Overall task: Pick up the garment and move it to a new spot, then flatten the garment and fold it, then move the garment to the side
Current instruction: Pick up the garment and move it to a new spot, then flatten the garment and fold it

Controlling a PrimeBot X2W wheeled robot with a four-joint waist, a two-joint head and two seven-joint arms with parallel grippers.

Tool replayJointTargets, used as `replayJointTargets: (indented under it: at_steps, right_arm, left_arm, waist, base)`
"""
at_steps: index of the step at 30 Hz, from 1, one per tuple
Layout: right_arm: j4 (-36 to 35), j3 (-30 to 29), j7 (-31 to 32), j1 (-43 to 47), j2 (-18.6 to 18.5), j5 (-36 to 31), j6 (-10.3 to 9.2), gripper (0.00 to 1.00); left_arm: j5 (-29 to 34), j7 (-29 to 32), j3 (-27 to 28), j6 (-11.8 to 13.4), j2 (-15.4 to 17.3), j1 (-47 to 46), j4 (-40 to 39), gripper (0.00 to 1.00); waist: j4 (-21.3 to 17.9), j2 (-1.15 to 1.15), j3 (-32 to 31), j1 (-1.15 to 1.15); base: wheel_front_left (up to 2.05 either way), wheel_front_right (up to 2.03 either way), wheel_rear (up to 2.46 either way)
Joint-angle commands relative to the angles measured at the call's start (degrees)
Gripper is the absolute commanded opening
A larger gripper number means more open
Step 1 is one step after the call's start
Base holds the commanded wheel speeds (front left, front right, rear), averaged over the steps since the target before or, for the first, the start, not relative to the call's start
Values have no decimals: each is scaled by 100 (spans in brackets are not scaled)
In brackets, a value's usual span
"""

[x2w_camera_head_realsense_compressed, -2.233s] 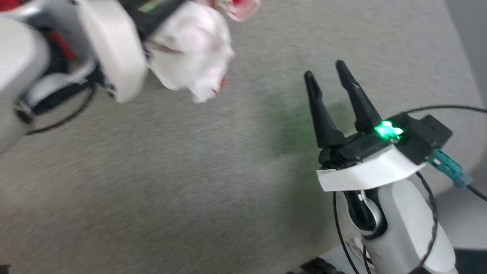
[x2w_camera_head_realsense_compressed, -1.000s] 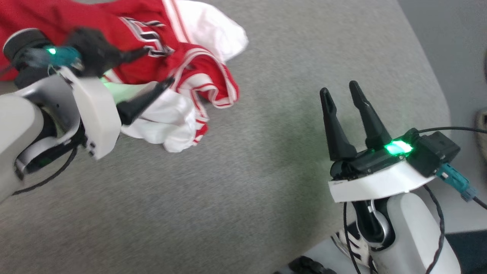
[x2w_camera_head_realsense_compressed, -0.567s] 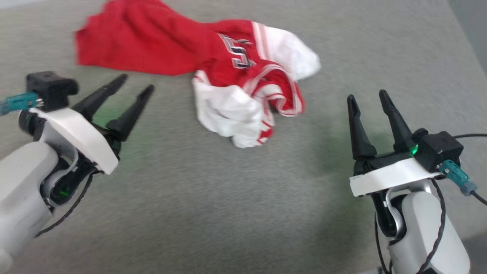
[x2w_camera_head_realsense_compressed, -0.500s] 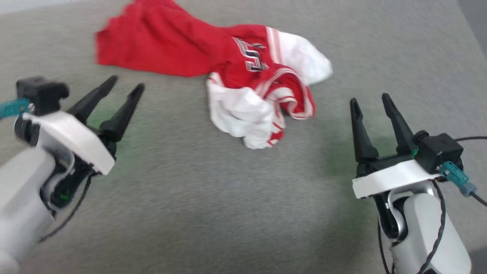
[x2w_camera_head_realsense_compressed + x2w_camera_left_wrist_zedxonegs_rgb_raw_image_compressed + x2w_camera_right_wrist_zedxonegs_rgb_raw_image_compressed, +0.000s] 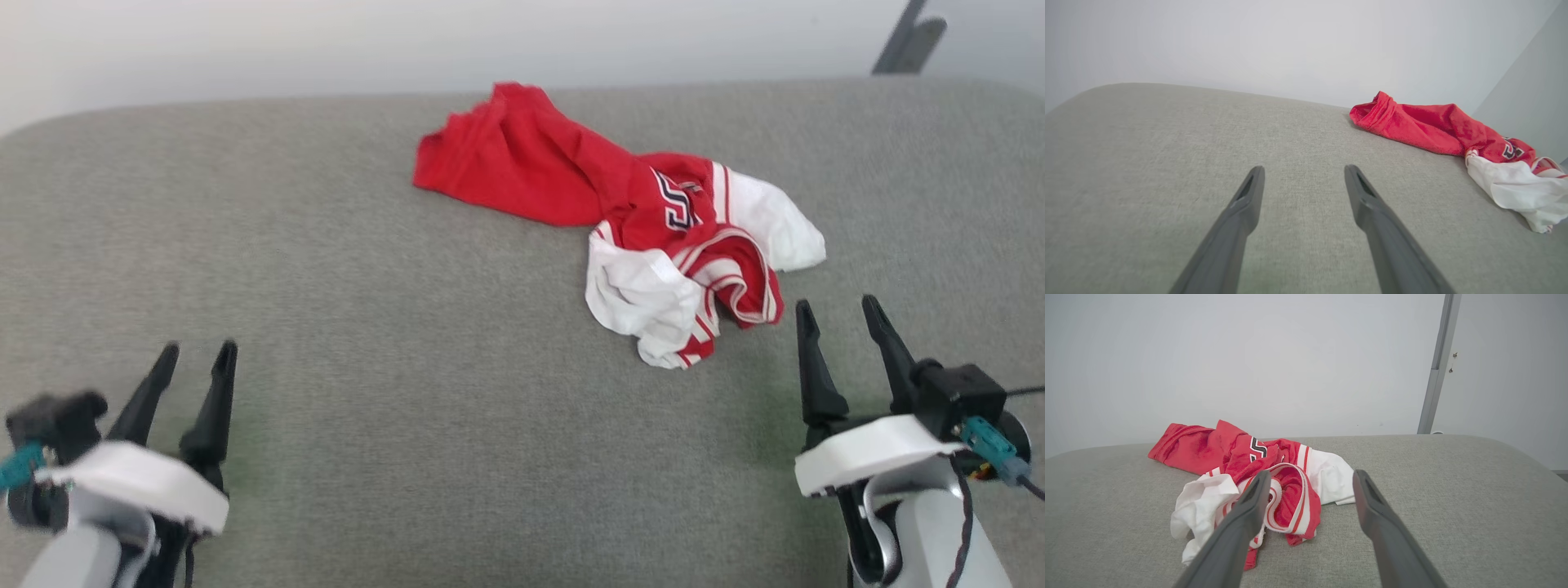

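Soft, limp garment [image 5: 571, 175] bunched just beyond spread, empty right gripper [image 5: 837, 304], well apart from spread, empty left gripper [image 5: 200, 346]; likely best pinched at near white edge.

The crumpled red jersey shirt with white sleeves [image 5: 531, 167], lifted moments ago in the left gripper [image 5: 201, 346], now lies released on the grey fabric surface [image 5: 424, 392]. That gripper, dark fingers spread and empty, has drawn back well apart from it. The head camera has tilted upward.
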Motion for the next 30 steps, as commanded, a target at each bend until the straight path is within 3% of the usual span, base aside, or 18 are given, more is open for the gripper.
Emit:
replayJointTargets:
  at_steps: [1,8,14,21,30]
  right_arm:
    - [-7,-20,-1,103,-7,-21,-4,100]
    - [-312,-176,-1,521,-6,84,-4,100]
    - [-583,-199,-1,732,-5,160,-4,100]
    - [-658,-205,-1,742,-6,181,-4,100]
    - [-603,-169,-1,633,-6,180,-4,100]
  left_arm:
    - [177,-25,157,13,-92,209,-108,100]
    - [1221,-26,1253,13,-476,1223,-835,100]
    - [1645,-26,1899,13,-697,1801,-1499,100]
    - [1771,-26,2077,13,-857,2084,-1826,100]
    - [1742,-26,1994,13,-809,2067,-1907,100]
  waist:
    - [221,0,-268,0]
    - [260,0,-487,0]
    - [168,0,-442,0]
    - [108,0,-342,0]
    - [70,0,-309,0]
  base:
    - [0,0,0]
    - [0,0,0]
    - [0,0,0]
    - [0,0,0]
    - [0,0,0]
